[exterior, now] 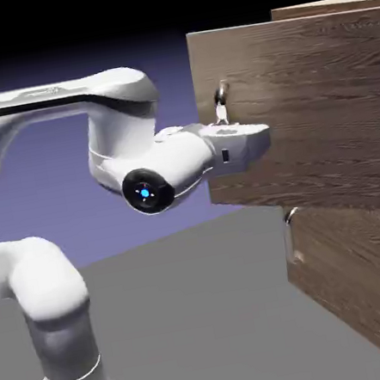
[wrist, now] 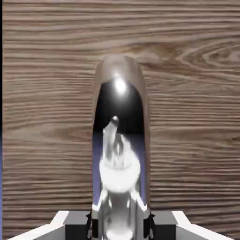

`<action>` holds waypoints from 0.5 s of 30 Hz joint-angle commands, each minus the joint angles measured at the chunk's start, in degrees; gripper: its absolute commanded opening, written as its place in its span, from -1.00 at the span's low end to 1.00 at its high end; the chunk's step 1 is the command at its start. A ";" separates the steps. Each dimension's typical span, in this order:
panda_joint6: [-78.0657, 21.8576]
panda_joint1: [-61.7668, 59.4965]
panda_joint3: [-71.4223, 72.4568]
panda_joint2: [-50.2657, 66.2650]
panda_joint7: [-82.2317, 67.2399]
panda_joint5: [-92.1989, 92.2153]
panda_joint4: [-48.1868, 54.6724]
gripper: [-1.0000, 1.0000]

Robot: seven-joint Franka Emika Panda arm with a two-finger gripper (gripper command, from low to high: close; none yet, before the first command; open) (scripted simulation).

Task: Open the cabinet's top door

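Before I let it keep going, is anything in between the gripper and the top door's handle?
Nothing visible stands between them: in the hand view the silver handle runs down between the gripper's jaws, which are closed on it, with only the top door behind.

brown wood-grain door [exterior: 320,111], silver handle [wrist: 118,68], white arm [exterior: 127,134]

glossy white rounded arm [exterior: 128,138], black circular joint cap with glowing blue centre, dark-edged upper link, blue base light
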 commanded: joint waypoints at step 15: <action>-37.12 9.16 -28.67 7.59 3.68 -25.75 20.21 -1.00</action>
